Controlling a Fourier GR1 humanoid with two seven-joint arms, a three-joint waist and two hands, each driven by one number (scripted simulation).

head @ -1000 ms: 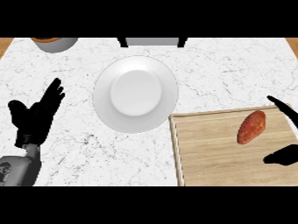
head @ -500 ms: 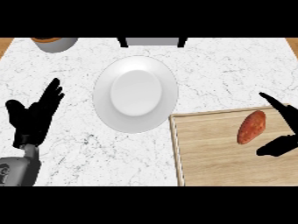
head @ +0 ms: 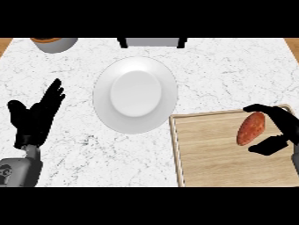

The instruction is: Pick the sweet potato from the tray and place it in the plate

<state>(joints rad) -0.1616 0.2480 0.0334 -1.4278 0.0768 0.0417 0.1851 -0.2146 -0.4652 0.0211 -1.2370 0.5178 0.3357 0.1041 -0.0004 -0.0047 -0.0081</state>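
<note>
The black right hand (head: 293,129), fingers spread, brackets the reddish-brown sweet potato (head: 250,128) on the light wooden tray (head: 210,154).

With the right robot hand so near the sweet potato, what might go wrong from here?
The right robot hand brackets the sweet potato end to end; its tapered ends could slip out as the fingers close. The potato lies near the far edge of the wooden tray, so a nudge might push it off.
</note>
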